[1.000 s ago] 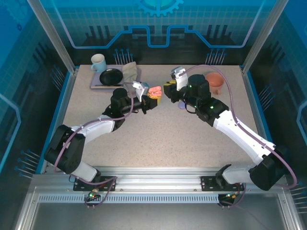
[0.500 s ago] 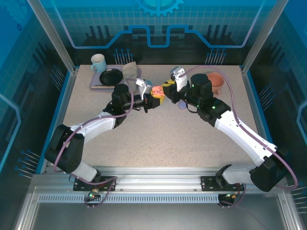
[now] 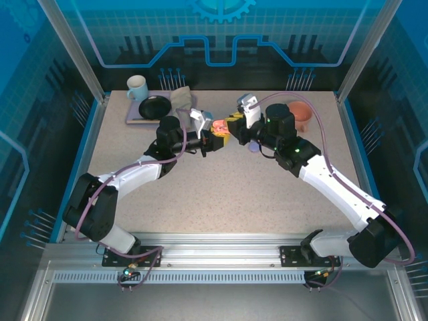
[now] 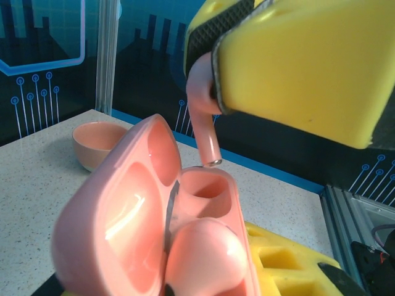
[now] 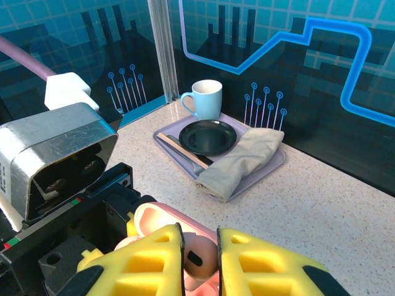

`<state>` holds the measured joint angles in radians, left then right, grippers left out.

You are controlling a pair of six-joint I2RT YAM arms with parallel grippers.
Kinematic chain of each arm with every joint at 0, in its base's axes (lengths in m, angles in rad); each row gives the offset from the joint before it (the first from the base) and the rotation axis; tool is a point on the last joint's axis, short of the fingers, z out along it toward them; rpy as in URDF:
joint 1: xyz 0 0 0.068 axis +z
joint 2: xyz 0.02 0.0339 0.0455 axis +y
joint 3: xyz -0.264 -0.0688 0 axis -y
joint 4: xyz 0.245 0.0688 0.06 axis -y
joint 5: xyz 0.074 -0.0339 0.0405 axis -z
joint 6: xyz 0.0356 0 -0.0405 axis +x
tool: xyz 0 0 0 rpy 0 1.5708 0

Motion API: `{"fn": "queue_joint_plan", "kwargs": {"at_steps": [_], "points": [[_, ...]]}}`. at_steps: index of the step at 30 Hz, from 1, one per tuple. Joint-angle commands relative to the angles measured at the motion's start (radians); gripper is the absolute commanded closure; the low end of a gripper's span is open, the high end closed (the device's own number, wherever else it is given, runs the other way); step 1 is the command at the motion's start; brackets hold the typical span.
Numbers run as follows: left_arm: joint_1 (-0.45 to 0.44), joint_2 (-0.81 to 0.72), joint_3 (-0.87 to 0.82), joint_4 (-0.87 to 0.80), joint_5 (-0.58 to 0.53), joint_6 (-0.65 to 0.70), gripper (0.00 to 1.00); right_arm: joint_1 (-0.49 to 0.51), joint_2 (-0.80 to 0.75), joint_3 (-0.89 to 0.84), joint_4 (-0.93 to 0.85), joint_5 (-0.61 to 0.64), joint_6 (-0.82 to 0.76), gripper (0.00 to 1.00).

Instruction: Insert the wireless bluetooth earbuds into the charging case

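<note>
Speckled tabletop lies under both arms in the overhead view. Within the last second the left gripper has brought the pink charging case up against the right gripper, so insertion looks imminent. From the left wrist, the left gripper clamps the open case. Just above it the right gripper pinches a salmon-pink earbud, stem tip at the mouth of the empty socket. The nearer socket seems already filled. From the right wrist, the earbud's head sits between the nearly closed yellow fingers, with the case directly beneath.
</note>
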<state>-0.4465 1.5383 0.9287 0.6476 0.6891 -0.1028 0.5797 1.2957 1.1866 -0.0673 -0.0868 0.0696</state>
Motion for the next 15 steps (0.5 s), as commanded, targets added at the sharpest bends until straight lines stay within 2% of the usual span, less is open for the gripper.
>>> {"fn": "queue_joint_plan", "kwargs": {"at_steps": [1, 15], "points": [[-0.006, 0.003, 0.035, 0.005, 0.009, 0.019, 1.00, -0.012, -0.006, -0.019, 0.032, 0.005, -0.007, 0.83], [-0.006, -0.001, 0.035, 0.009, -0.009, 0.018, 1.00, -0.018, -0.015, -0.042, 0.036, 0.025, -0.009, 0.85]]}}
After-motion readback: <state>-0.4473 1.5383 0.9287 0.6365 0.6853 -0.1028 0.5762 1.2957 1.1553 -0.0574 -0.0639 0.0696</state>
